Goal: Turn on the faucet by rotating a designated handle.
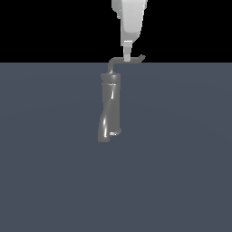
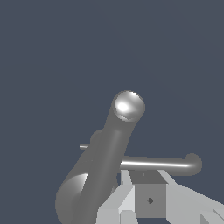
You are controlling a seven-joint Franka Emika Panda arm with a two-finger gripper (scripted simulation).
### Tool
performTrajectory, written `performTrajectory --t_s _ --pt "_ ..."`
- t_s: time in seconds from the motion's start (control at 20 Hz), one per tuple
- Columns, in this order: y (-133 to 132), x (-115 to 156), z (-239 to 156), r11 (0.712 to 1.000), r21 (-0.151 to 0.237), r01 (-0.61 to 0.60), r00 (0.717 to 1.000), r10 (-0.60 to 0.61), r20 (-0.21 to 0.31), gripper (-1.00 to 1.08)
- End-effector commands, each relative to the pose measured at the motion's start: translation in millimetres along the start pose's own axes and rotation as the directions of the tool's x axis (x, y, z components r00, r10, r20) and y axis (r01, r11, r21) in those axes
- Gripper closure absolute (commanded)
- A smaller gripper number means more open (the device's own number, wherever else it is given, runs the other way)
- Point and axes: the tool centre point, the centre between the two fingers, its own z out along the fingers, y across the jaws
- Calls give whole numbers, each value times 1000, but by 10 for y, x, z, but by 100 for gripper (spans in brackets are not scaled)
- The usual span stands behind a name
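Background: flat slate-grey floor [image 1: 181, 172] filled the lower part of the exterior view, with plain black above it.
Faucet: the faucet [image 1: 110, 113] stood upright a bit toward the exterior view's left of centre, a glossy grey twisted cylinder with a collar near its top. In the wrist view it [image 2: 100, 175] was seen from above at a slant, with its rounded shiny top catching the light.
Handle: the handle [image 1: 118, 61] was a thin rod that rose from the top of the body, bent and ran sideways toward the exterior view's right, ending in a small upturned hook. In the wrist view the rod [image 2: 157, 164] stuck out from the body with its curled tip at the far end.
Arm: the pale Panda arm [image 1: 131, 20] came straight down from the top edge.
Gripper: the gripper [image 1: 128, 56] sat right at the horizontal stretch of the handle, between the bend and the hook. In the wrist view the fingers [image 2: 131, 194] were just under the rod. Honestly couldn't tell whether the jaws were apart or pinched on the rod, or even touching it.
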Motion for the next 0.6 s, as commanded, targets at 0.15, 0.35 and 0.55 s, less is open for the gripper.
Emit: performTrajectory --t_s 0.15,0.35,0.55 --pt "-174 95 0 1000 6 -13 1000 13 -2 108" --pt "-286 156 -1 1000 6 -21 1000 21 -3 108" --pt "-396 217 -2 1000 7 -29 1000 29 -4 108"
